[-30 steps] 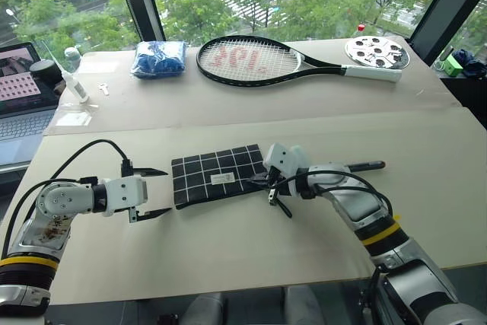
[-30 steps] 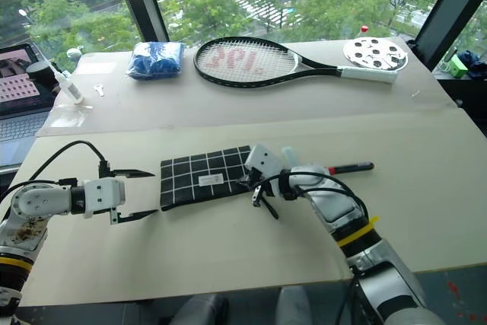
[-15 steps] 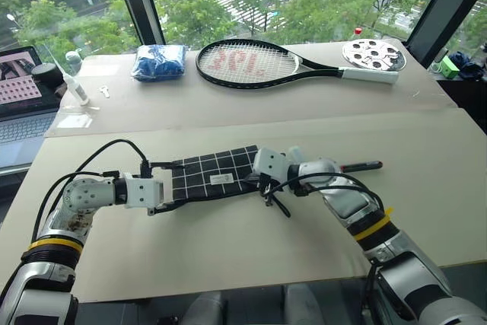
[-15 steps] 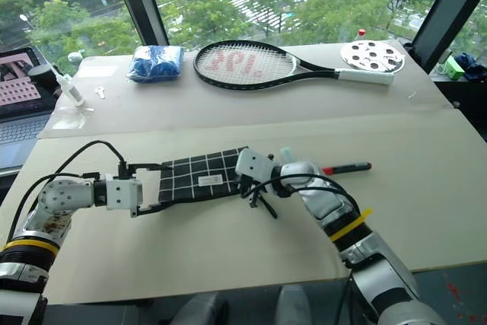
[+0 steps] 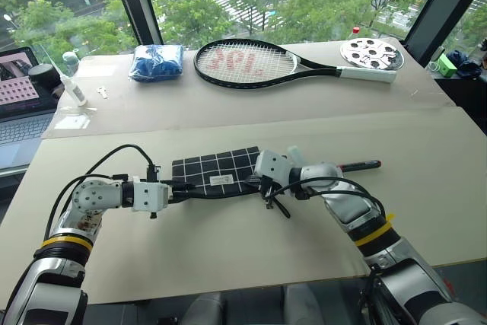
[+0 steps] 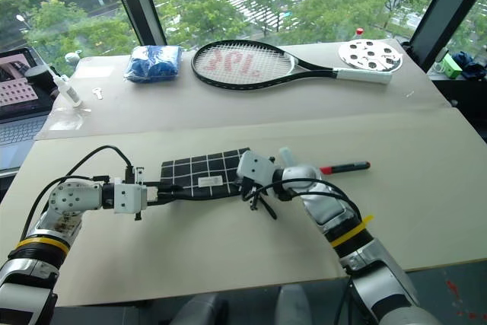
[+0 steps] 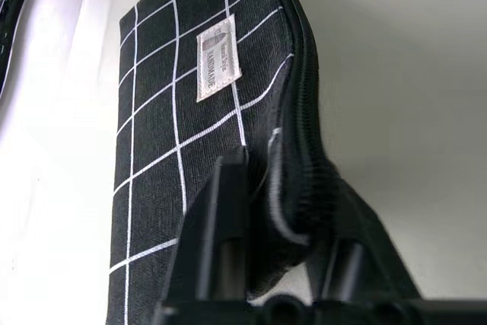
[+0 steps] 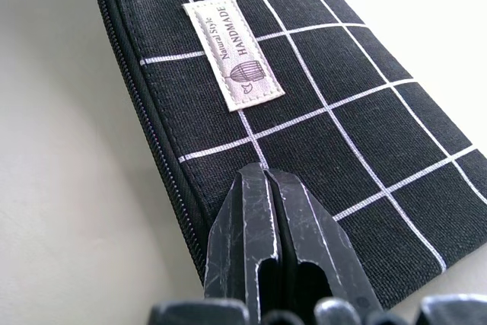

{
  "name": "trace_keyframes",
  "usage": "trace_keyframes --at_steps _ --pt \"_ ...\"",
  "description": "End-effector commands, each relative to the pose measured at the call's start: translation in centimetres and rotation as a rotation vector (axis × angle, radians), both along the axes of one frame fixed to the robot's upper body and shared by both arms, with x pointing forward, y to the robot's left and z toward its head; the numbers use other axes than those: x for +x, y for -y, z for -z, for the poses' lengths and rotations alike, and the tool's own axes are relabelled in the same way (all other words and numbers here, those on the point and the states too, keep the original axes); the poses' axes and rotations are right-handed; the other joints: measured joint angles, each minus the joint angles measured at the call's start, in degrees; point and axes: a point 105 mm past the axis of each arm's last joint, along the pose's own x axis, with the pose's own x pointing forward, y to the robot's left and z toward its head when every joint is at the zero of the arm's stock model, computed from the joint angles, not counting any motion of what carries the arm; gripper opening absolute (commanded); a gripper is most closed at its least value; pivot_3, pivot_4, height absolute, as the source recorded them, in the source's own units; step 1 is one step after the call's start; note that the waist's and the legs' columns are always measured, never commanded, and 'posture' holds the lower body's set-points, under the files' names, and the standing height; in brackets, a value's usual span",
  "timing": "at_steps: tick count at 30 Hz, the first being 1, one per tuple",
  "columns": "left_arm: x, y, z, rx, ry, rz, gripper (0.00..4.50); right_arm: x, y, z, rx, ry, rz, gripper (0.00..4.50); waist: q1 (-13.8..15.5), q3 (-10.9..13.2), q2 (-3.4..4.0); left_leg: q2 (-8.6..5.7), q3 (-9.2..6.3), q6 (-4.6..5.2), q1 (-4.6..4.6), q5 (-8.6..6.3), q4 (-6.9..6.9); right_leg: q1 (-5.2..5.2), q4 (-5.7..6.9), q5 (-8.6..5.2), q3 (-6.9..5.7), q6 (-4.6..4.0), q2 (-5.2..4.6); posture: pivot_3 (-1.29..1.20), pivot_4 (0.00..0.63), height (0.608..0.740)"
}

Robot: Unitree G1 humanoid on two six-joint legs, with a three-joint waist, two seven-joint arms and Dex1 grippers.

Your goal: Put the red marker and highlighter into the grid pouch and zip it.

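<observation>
**Grid pouch held at both ends on the near table**

The grid pouch (image 5: 215,173), black with white lines and a small white label (image 8: 233,54), lies flat on the near beige table (image 5: 228,264). The left gripper (image 5: 185,186) is clamped on the pouch's left end, its two black fingers (image 7: 217,226) pinching the zipper edge between them. The right gripper (image 5: 268,186) sits at the pouch's right end with its fingers pressed together, tips resting on the fabric just right of the label; whether they pinch the cloth or a pull cannot be told. The red marker (image 5: 360,165), black barrel with red cap, lies on the table to the right of the pouch, beyond the right arm and apart from the pouch. A pale greenish tip (image 5: 294,153) shows just behind the right gripper; too little is visible to identify it. Beyond the pouch, on the far table, lie a tennis racket (image 5: 259,62), a blue cloth bundle (image 5: 157,62) and a round perforated disc (image 5: 371,53). A laptop (image 5: 19,97) stands far left of the pouch
</observation>
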Motion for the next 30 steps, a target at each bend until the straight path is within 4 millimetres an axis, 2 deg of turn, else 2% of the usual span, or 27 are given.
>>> trace_keyframes --at_steps 1,3,7,12,13,15,17,20,22,26,30 --pt "-0.2 -0.1 -0.5 -0.014 -0.004 -0.009 0.02 -0.2 0.7 1.5 -0.028 -0.048 0.019 0.00 -0.03 0.00 0.00 0.00 0.00 0.00 0.00 0.00 0.00 0.00 0.00 0.00 0.00 0.00 0.00 0.00 0.150 0.740" --pt "-0.3 -0.4 0.0 -0.001 -0.048 -0.038 0.02 0.7 0.5 0.7 0.034 -0.047 0.079 0.00 -0.12 0.00 0.00 0.00 0.00 0.00 0.00 0.00 0.00 0.00 0.00 0.00 0.00 0.00 0.00 0.00 0.150 0.740" --pt "-0.7 -0.7 0.4 -0.017 -0.112 -0.077 0.00 2.2 1.1 -1.1 0.123 -0.037 0.164 1.06 -0.33 0.00 0.00 0.02 0.00 0.01 0.00 -0.01 0.00 -0.03 0.02 0.00 0.00 0.00 0.02 0.00 0.150 0.740" --pt "-0.4 -1.2 -0.4 -0.125 -0.146 -0.178 0.00 3.7 2.9 -6.6 0.356 -0.056 0.281 2.93 -0.38 0.01 0.01 0.01 0.00 0.01 -0.09 -0.01 0.00 -0.15 0.02 0.00 0.02 -0.01 0.01 0.00 0.150 0.740" --pt "-0.3 -1.2 -0.8 -0.157 -0.149 -0.201 0.00 3.9 3.5 -8.0 0.424 -0.076 0.299 3.15 -0.40 0.02 0.01 0.02 0.00 0.01 -0.15 -0.01 0.00 -0.21 0.02 0.01 0.02 -0.01 0.01 0.00 0.150 0.740" --pt "0.2 -1.4 -1.7 -0.276 -0.163 -0.273 0.00 4.0 5.9 -11.7 0.546 -0.060 0.326 3.15 -0.43 0.03 0.03 0.02 -0.01 -0.01 -0.31 0.00 0.01 -0.39 0.04 0.04 0.02 -0.05 0.01 0.00 0.150 0.740" --pt "0.4 -1.5 -2.4 -0.393 -0.194 -0.330 0.00 3.2 8.0 -13.5 0.579 -0.044 0.318 3.15 -0.29 0.04 0.05 0.02 -0.02 -0.02 -0.48 0.01 0.06 -0.63 0.07 0.08 0.02 -0.08 0.01 0.00 0.150 0.740" --pt "0.3 -1.4 -2.7 -0.458 -0.220 -0.367 0.00 2.0 8.5 -12.7 0.538 -0.081 0.293 3.15 -0.22 0.03 0.04 0.01 -0.01 -0.01 -0.54 0.00 0.03 -0.72 0.05 0.11 -0.04 -0.06 -0.02 0.00 0.150 0.740" --pt "0.2 -1.2 -2.8 -0.478 -0.230 -0.376 0.00 1.9 8.0 -10.9 0.473 -0.096 0.311 3.15 -0.38 0.02 0.02 0.02 0.03 0.03 -0.52 -0.03 0.01 -0.71 0.04 0.11 -0.05 -0.06 -0.02 0.00 0.150 0.740" --pt "0.1 -0.8 -2.6 -0.482 -0.241 -0.382 0.00 2.1 5.7 -8.0 0.403 -0.106 0.324 3.15 -0.97 0.03 0.03 0.05 0.34 0.05 -0.50 -0.05 0.02 -0.84 0.05 0.18 0.00 -0.13 -0.09 0.00 0.150 0.740" --pt "0.1 -0.7 -2.6 -0.483 -0.245 -0.385 0.00 2.4 3.7 -7.0 0.387 -0.105 0.323 3.15 -0.91 0.03 0.03 0.05 0.42 0.04 -0.53 -0.04 0.06 -0.92 0.06 0.28 0.03 -0.16 -0.10 0.00 0.150 0.740"
